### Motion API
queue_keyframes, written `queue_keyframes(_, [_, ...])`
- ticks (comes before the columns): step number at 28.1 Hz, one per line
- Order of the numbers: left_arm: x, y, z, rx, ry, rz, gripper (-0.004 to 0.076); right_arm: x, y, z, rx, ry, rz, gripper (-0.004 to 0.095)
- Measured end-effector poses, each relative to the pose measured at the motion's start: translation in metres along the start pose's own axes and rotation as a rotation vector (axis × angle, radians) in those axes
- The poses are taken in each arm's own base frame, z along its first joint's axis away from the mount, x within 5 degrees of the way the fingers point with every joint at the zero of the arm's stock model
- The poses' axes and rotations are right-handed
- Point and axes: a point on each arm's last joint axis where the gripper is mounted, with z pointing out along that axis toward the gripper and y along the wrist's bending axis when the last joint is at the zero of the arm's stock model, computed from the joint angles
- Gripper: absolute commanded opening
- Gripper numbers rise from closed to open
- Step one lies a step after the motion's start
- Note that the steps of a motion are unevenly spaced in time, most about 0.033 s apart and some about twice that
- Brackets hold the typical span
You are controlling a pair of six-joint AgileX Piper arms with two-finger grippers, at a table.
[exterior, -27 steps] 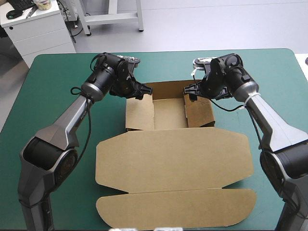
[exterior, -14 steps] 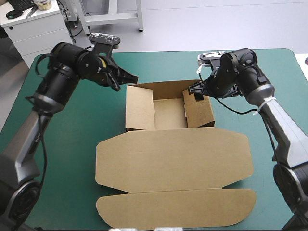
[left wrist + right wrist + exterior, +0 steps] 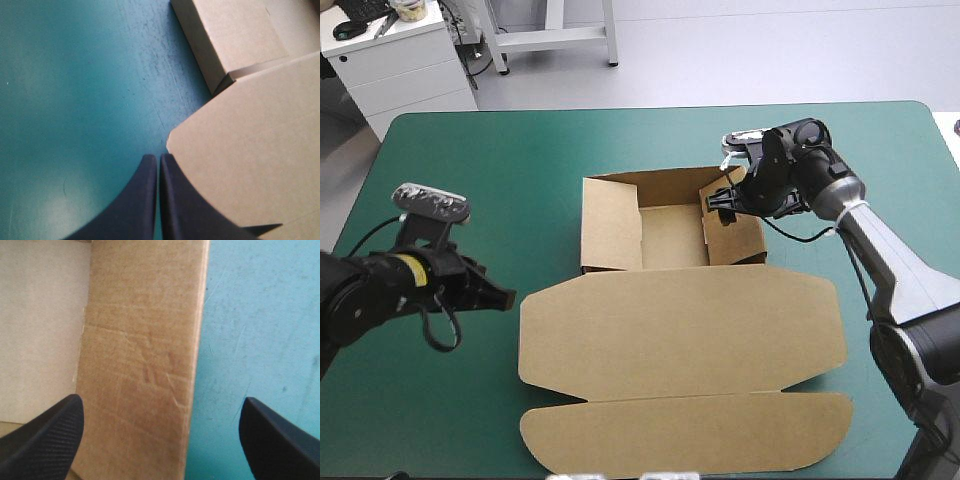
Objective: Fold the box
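Observation:
The brown box (image 3: 672,236) lies mid-table as an open tray with raised walls. Its lid (image 3: 680,330) is flat on the near side, with a long flap (image 3: 690,432) beyond it toward the front edge. My left gripper (image 3: 506,297) is high over the cover, shut with nothing in it, pointing at the lid's left corner. In the left wrist view the gripper (image 3: 159,158) stops just short of the lid (image 3: 250,165). My right gripper (image 3: 721,196) hovers open over the tray's right wall near its far corner. In the right wrist view that gripper (image 3: 161,402) straddles the wall (image 3: 140,340).
Teal-green cover (image 3: 480,170) shows to the left, right and far side of the box. The table's left edge (image 3: 350,215) runs close behind my left arm. A white cabinet (image 3: 400,60) stands beyond the far left corner.
My left arm has swung from the tray's far left corner back toward the near left, beside the lid's corner, and its fingers have shut. The right gripper has barely shifted.

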Motion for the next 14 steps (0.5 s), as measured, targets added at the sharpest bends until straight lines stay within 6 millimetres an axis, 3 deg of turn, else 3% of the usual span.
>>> queue_keyframes(5, [0.038,0.007,-0.018,0.006,-0.042,-0.002,-0.0004,-0.004,-0.002,0.032,0.016,0.045,0.000,0.0783])
queue_keyframes(11, [0.083,0.014,-0.038,0.017,-0.120,-0.009,-0.0004,-0.005,-0.007,0.053,-0.028,0.084,0.025,0.0773])
queue_keyframes(12, [0.090,0.015,-0.040,0.018,-0.132,-0.010,-0.0004,-0.005,-0.007,0.055,-0.034,0.088,0.027,0.0755])
queue_keyframes(14, [0.106,0.018,-0.046,0.019,-0.167,-0.011,-0.0004,-0.005,-0.005,0.059,-0.046,0.099,0.031,0.0592])
